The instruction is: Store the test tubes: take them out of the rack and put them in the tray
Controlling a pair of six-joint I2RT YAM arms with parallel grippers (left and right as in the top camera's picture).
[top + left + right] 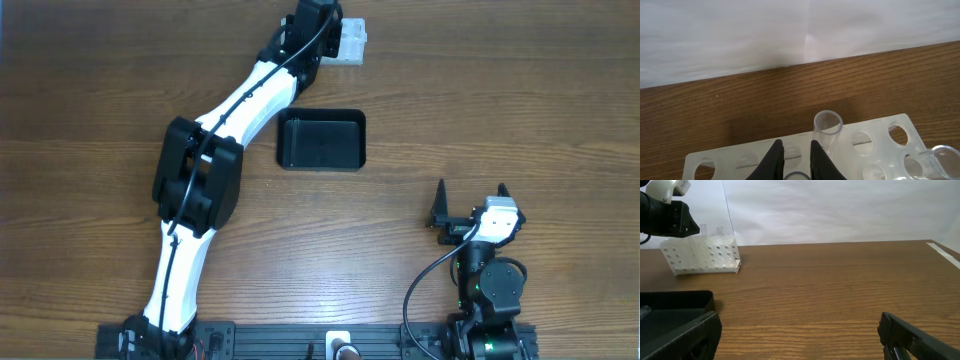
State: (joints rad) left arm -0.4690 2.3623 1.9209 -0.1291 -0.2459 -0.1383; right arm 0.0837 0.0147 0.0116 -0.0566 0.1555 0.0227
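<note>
The left arm reaches across the brown wooden desk (520,100) to the translucent white plastic rack with round holes (350,42) at its far edge. The left tool (793,145) hangs over that rack, its jaws narrowed to a small gap and closed on the rim of a clear plastic test tube (796,176) that sits between them. Just beside it, a second clear tube (828,128) stands upright in one of the rack's holes, and a third clear tube (943,156) stands nearer the rack's end. The black rectangular plastic tray (322,140) lies on the desk near the rack, between it and the arms' bases. The right tool (470,200) sits well above the desk by its own base, well apart from tray and rack, with its jaws spread wide and nothing between them.
</note>
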